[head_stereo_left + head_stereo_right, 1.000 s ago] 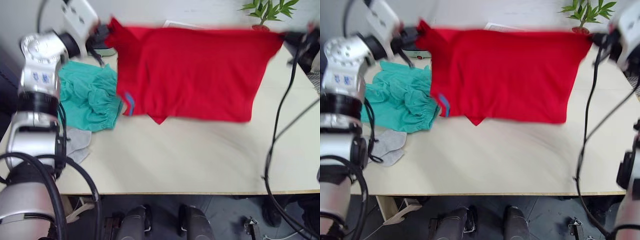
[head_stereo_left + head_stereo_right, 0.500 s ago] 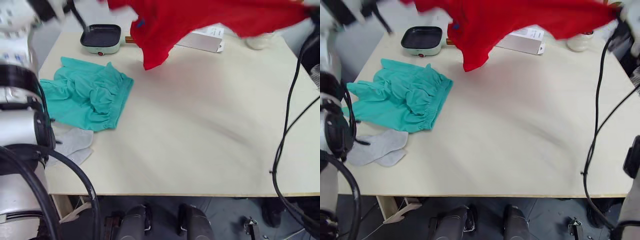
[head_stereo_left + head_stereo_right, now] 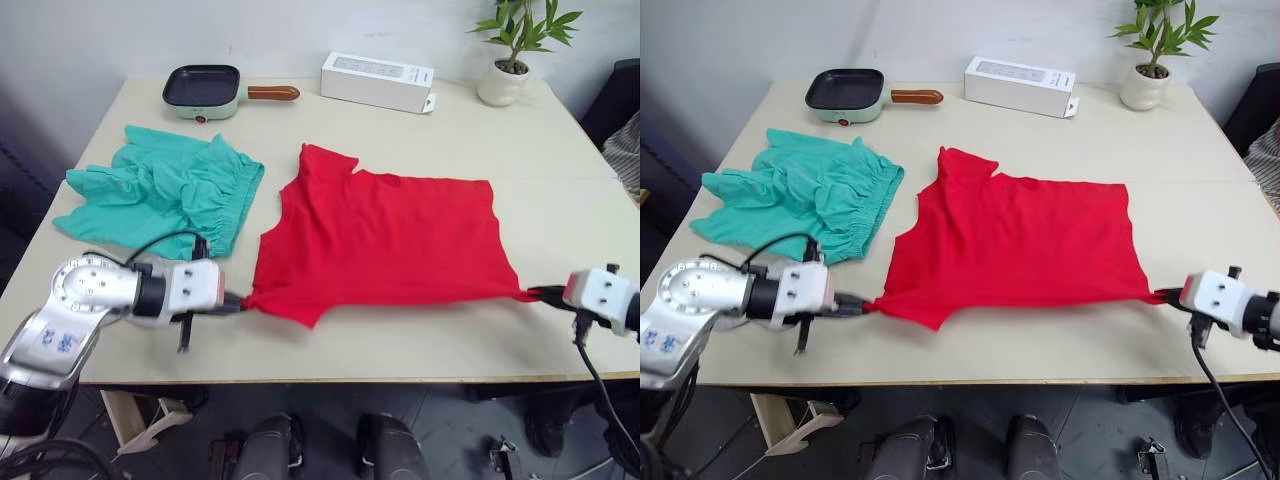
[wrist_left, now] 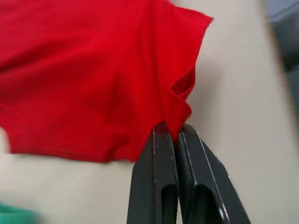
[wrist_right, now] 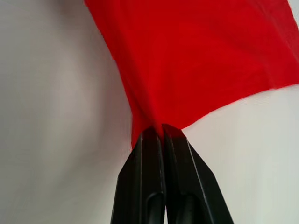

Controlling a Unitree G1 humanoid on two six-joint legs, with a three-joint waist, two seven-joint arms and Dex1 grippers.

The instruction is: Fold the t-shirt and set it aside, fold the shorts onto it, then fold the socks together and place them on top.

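Note:
The red t-shirt (image 3: 385,235) lies spread flat in the middle of the table, one sleeve (image 3: 325,165) pointing toward the far side. My left gripper (image 3: 238,300) is shut on the shirt's near left corner (image 4: 180,109), low over the table. My right gripper (image 3: 542,294) is shut on the near right corner (image 5: 149,109), and the fabric is drawn taut between the two. The teal shorts (image 3: 160,190) lie crumpled to the left of the shirt, just apart from it. The socks are hidden behind my left arm.
A small green pan (image 3: 205,85) with a wooden handle, a long white box (image 3: 377,80) and a potted plant (image 3: 503,75) stand along the far edge. Both grippers hover close to the table's front edge (image 3: 400,380).
The t-shirt was held up in the air, swung higher, and now lies flat on the table. Both grippers came down toward the front edge, still holding its corners.

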